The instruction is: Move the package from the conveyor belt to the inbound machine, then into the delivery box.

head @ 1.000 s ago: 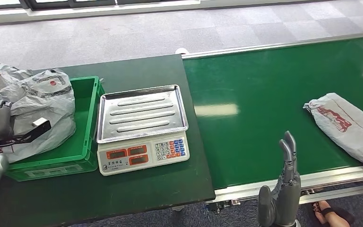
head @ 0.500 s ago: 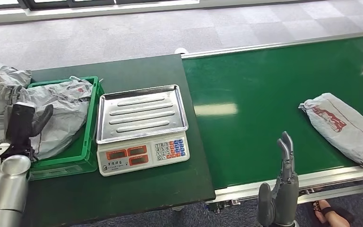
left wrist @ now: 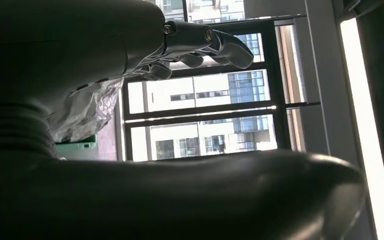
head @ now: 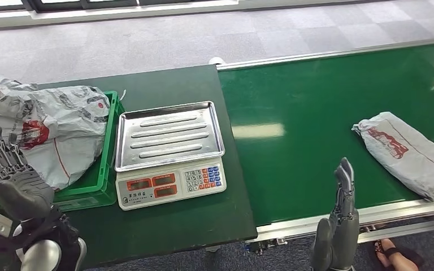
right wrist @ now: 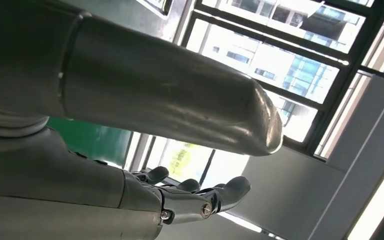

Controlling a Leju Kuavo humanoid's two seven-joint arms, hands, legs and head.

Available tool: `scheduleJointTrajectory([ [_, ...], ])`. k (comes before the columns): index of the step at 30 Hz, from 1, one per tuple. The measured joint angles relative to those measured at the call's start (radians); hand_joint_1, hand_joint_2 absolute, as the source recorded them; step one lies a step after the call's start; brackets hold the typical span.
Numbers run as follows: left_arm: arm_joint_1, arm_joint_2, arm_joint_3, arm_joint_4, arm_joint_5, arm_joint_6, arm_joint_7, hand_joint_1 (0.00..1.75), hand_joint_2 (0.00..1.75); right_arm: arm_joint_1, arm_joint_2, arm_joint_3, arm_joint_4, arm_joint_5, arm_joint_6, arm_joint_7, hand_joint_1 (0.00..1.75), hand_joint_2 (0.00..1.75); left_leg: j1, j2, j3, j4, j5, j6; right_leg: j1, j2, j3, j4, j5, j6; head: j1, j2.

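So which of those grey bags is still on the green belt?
The grey package lying alone on the conveyor belt, far right. The other grey bags are piled in the green crate.

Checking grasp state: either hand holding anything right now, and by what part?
Nothing is held. Left hand is open near the crate; right hand is open beside the belt, apart from the package.

You had the left hand (left wrist: 130,45) spread and empty, its dark fingers (left wrist: 230,45) curling across the upper middle of the frame before tall dark-framed windows (left wrist: 205,115). At middle left a crinkled grey plastic package (left wrist: 87,110) lay over a green crate edge (left wrist: 77,145).
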State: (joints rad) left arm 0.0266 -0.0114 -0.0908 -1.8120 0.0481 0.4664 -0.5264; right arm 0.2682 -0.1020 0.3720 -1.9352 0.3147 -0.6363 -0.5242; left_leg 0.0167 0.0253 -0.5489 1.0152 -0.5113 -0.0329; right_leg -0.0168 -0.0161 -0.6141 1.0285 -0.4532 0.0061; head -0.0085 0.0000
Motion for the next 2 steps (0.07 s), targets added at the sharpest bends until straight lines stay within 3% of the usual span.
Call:
scheduleJointTrajectory([
  [2, 0.015, -0.008, -0.003, -0.03, 0.025, -0.017, -0.003, 0.0, 0.0, 0.0, 0.012, -0.012, -0.003, -0.01, 0.007, 0.013, 0.0, 0.0, 0.0, 0.0, 0.0, 0.0, 0.0, 0.0, 0.0, 0.0, 0.0, 0.0, 0.0, 0.0, 0.0, 0.0],
])
